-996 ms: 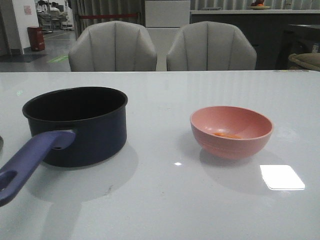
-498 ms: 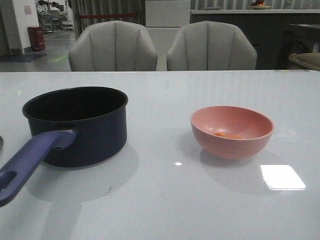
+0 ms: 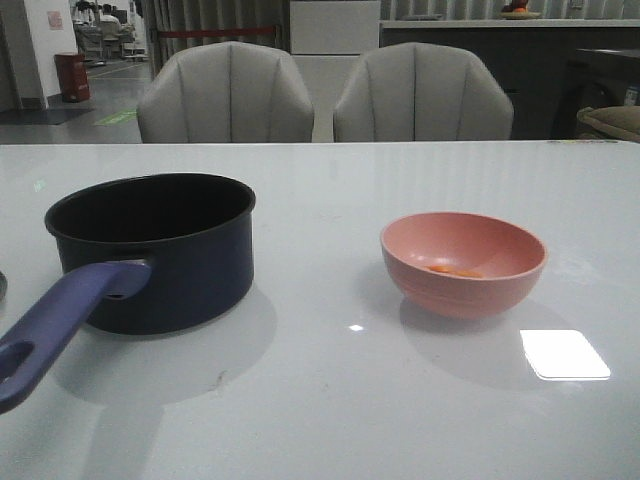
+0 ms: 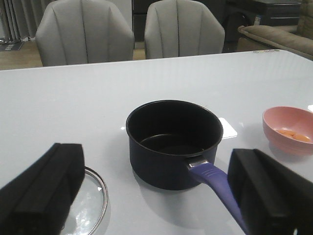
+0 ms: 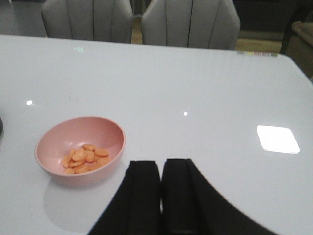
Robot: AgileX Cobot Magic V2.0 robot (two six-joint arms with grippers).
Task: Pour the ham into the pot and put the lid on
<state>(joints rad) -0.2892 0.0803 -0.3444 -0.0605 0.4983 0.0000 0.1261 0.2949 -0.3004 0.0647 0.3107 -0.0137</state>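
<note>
The dark navy pot [image 3: 155, 245] stands on the left of the white table, its blue-purple handle [image 3: 50, 325] pointing toward me; it also shows in the left wrist view [image 4: 173, 142], empty inside. The ham [image 5: 84, 157], several thin orange slices, lies in the pink bowl [image 5: 80, 149], which sits on the right in the front view [image 3: 463, 262]. The lid [image 4: 90, 198] lies flat on the table beside the pot; only part of its glass and silver rim shows. My left gripper [image 4: 156, 196] is open and empty, above and near the pot handle. My right gripper [image 5: 161, 169] is shut and empty, beside the bowl.
Two grey chairs [image 3: 225, 95] stand behind the table's far edge. A bright light patch [image 3: 564, 354] reflects on the table to the right of the bowl. Neither gripper shows in the front view.
</note>
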